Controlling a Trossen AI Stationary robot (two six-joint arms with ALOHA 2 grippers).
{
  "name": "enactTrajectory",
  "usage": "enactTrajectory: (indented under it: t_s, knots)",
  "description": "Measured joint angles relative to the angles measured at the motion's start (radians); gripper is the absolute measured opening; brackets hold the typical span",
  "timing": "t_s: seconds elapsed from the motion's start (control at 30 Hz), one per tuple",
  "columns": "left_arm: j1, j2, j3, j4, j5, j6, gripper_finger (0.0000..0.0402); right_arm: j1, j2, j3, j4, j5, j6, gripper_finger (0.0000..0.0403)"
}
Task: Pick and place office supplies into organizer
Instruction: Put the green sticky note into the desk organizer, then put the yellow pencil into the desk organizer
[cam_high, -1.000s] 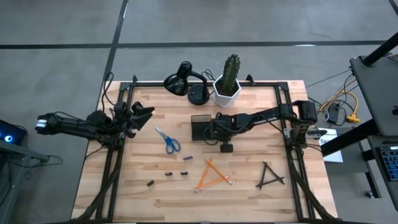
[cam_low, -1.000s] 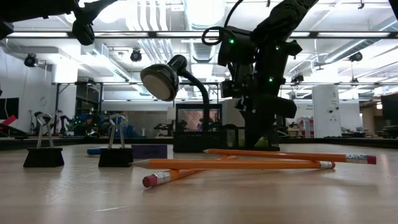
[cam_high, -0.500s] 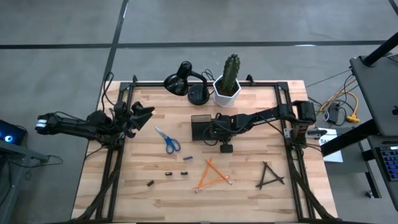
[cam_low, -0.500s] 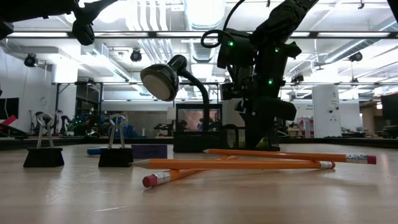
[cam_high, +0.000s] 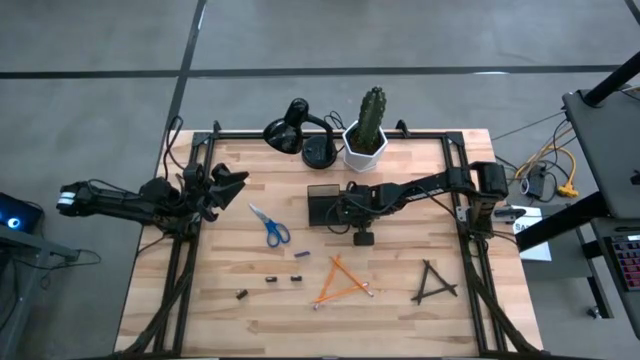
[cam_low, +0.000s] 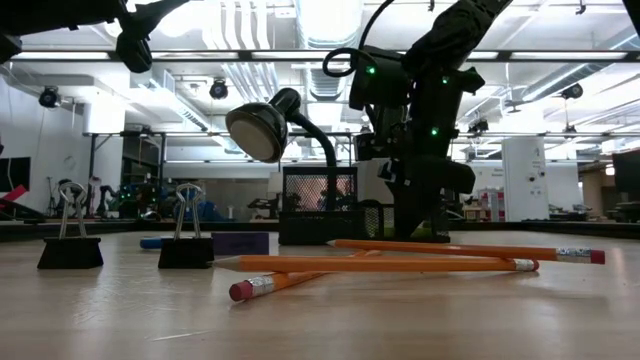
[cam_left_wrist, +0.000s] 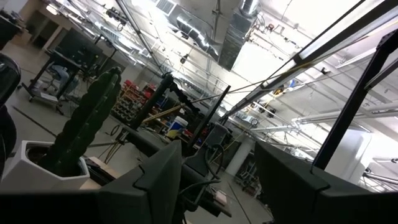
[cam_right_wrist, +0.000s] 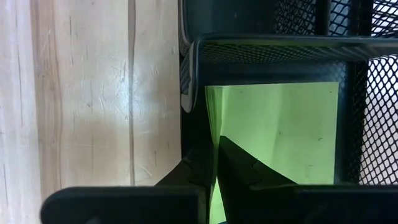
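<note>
- We are seeing the right gripper (cam_right_wrist: 214, 163) pinched shut on the edge of the green sticky pad (cam_right_wrist: 280, 134), which is sitting inside a compartment of the mesh organizer (cam_high: 325, 204) near mid-table.
- The left gripper (cam_high: 232, 187) is hanging with its fingers spread and empty, over the table's left edge.
- Only the right wrist view is showing the pad; the high view is hiding it under the arm.
- The high view is giving us the scissors (cam_high: 270, 226), pencils (cam_high: 342, 281) and black sticks (cam_high: 433, 282) lying loose on the wooden table (cam_high: 400, 310).
- The low view is showing two binder clips (cam_low: 70, 240), a desk lamp (cam_low: 262, 128), and a lit workshop behind.
</note>
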Motion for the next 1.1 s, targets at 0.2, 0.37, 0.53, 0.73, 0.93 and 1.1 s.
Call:
enactTrajectory:
  t_s: [0.2,0.37,0.53,0.73,0.93,1.1]
  knots:
    - [0.0,0.0,0.0,0.0,0.0,0.0,0.0187,0.0,-0.001,0.0,0.0,0.0,0.003,0.0009]
    - [0.0,0.0,0.0,0.0,0.0,0.0,0.0187,0.0,-0.001,0.0,0.0,0.008,0.004,0.0019]
    - [0.0,0.0,0.0,0.0,0.0,0.0,0.0187,-0.001,-0.001,0.0,-0.001,0.008,0.003,0.0047]
    - [0.0,0.0,0.0,0.0,0.0,0.0,0.0187,-0.001,-0.002,0.0,-0.008,0.007,0.003,0.0086]
    - [0.0,0.0,0.0,0.0,0.0,0.0,0.0187,0.0,-0.004,0.0,-0.01,0.006,0.005,0.0126]
    - [0.0,0.0,0.0,0.0,0.0,0.0,0.0187,0.0,-0.004,0.022,-0.039,0.009,0.027,0.0155]
